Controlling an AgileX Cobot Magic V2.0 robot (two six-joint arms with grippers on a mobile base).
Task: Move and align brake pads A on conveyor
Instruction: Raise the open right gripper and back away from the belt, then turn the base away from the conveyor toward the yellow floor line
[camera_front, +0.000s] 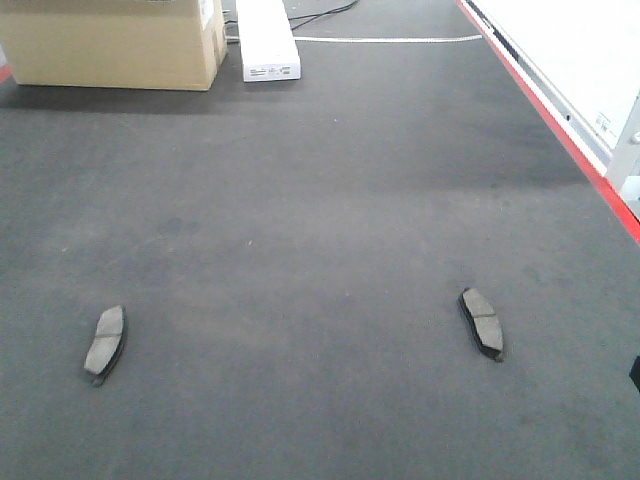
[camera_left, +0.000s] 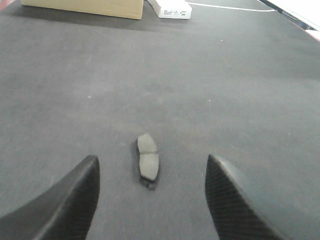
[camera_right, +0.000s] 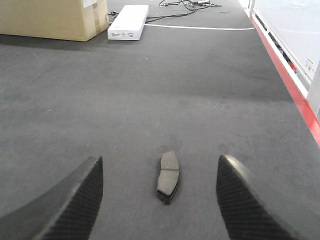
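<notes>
Matte dark grey-black fabric conveyor belt (camera_front: 320, 200) carries two flat, dark grey, curved brake pads, well apart: left pad (camera_front: 105, 343), right pad (camera_front: 481, 322). Gaping open and empty: left end effector (camera_left: 151, 160), right end effector (camera_right: 160, 159), each framing one pad. Pre-grasp, likely; next: descend, close across the width.

There are two brake pads A (camera_front: 105, 343) (camera_front: 482, 322), one conveyor (camera_front: 320, 200), one cardboard box (camera_front: 110, 45), one white case (camera_front: 267, 40), two pincers (camera_left: 152, 159) (camera_right: 161, 159).
</notes>
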